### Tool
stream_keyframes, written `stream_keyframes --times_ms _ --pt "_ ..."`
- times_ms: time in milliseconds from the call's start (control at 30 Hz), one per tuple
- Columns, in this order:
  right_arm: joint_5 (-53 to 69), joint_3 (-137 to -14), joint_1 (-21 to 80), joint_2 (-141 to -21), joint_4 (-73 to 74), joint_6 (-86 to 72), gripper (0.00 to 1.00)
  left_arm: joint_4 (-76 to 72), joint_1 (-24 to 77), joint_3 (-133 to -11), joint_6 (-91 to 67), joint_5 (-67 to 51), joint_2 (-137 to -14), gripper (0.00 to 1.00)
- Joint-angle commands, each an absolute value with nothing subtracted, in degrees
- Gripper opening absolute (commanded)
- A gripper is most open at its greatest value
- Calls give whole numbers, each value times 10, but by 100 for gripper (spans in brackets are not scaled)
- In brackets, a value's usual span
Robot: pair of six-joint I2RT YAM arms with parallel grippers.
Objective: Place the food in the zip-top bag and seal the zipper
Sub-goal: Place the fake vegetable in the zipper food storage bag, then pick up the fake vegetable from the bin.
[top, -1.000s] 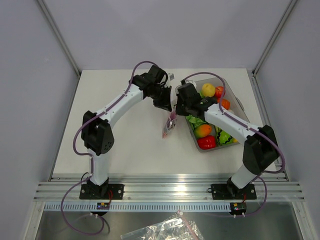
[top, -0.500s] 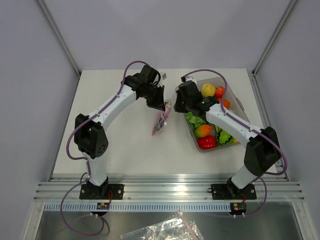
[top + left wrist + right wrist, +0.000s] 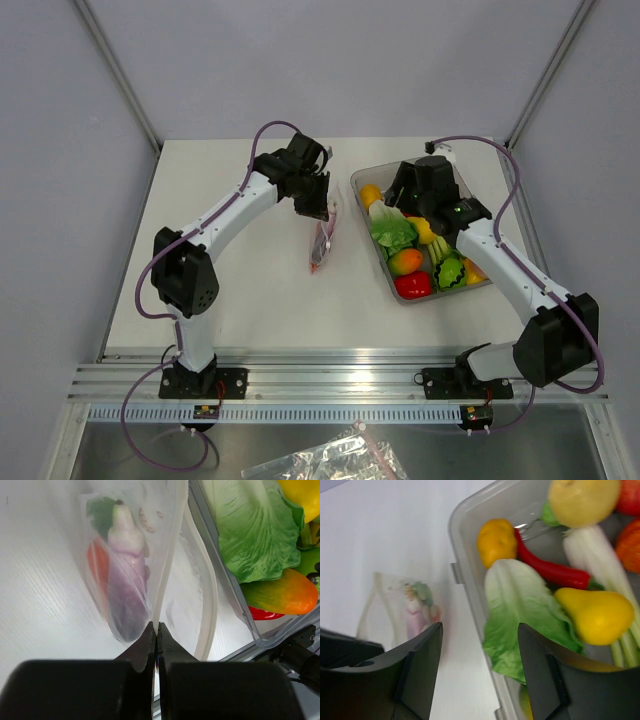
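Jaws apart, right gripper [image 3: 479,630] now off zip-top bag [image 3: 182,600] and above tray [image 3: 456,540], left gripper [image 3: 156,628] still clamped on bag's edge beside tray.

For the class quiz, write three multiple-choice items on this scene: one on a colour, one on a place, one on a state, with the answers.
1. The pear in the tray is: A green; B yellow; C purple.
2. The eggplant lies: A in the zip-top bag; B in the tray; C under the pear.
3. The right gripper is: A shut on the pear; B shut on the zip-top bag; C open.
Answers: B, the right wrist view shows it yellow; A, it shows through the clear plastic; C, its jaws stand apart, holding nothing.
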State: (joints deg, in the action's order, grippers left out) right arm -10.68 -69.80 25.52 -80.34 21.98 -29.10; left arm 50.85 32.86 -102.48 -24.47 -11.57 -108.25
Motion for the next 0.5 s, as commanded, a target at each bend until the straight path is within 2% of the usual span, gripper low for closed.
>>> stream_keyframes --times_ms 0,167,467 --pt "-120 -658 196 -770 214 -310 70 484 334 -1024 -250 -87 -1088 0" --pt "-95 -616 102 -781 207 -321 74 489 341 -1029 -243 -69 -1085 0" --pt "-97 -700 40 -924 178 -299 77 487 348 -1027 -236 -78 -1078 0"
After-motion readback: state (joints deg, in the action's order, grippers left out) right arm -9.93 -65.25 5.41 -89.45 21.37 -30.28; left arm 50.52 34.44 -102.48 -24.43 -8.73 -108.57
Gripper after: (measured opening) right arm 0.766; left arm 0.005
